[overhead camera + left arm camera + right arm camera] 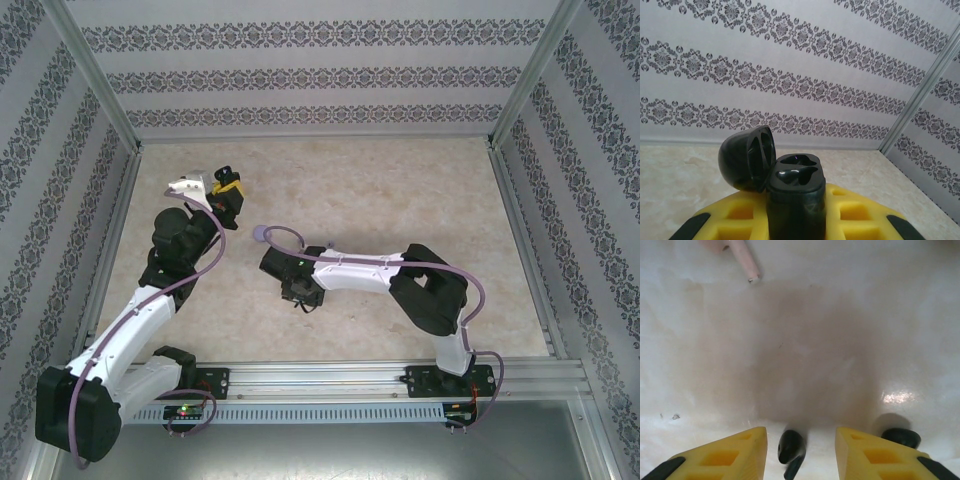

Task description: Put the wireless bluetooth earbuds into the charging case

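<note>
My left gripper (228,192) is raised over the table's far left and is shut on the black charging case (795,187). The case stands upright between the yellow fingers (860,212). Its lid (747,157) hangs open to the left, and both sockets look dark and hollow. My right gripper (799,432) points down at the table's middle (300,297) and is open. One black earbud (791,447) lies on the table between its yellow fingers (730,455), nearer the left one, with gaps on both sides. A second black earbud (900,436) lies just outside the right finger.
A pale pink earbud's stem (743,257) lies ahead of the right gripper, at the upper left of its view. A small lilac thing (260,232) sits on the table between the two grippers. Patterned walls and metal rails (515,215) enclose the beige table (400,190).
</note>
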Robot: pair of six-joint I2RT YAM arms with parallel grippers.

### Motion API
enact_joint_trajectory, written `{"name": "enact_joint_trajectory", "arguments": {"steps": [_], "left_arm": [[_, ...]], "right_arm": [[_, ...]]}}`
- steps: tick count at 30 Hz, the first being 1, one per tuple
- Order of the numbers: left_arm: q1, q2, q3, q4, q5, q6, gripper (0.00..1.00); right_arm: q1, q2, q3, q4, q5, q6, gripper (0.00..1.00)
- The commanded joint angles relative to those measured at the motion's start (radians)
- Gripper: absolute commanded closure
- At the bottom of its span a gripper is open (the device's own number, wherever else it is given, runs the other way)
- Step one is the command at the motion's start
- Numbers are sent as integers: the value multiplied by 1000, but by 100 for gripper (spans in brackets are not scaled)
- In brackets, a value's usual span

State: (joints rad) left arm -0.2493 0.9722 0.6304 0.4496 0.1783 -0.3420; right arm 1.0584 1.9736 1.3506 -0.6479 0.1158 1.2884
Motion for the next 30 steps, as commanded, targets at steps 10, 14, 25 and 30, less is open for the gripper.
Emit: {"name": "enact_joint_trajectory", "arguments": {"steps": [10, 14, 25, 30], "left_arm": [[-9, -31, -24, 83, -9, -8, 100], [-10, -33, -29, 85, -10, -6, 100], [-10, -22, -35, 97, -7, -9, 100], [-9, -15, -34, 103, 0, -14, 100]], "right_arm": [[20, 75, 81, -71, 24, 26, 63], [20, 88, 88, -72, 24, 26, 67], [21, 86, 79, -64, 25, 14, 79], [24, 70, 72, -46, 33, -25, 84]]}}
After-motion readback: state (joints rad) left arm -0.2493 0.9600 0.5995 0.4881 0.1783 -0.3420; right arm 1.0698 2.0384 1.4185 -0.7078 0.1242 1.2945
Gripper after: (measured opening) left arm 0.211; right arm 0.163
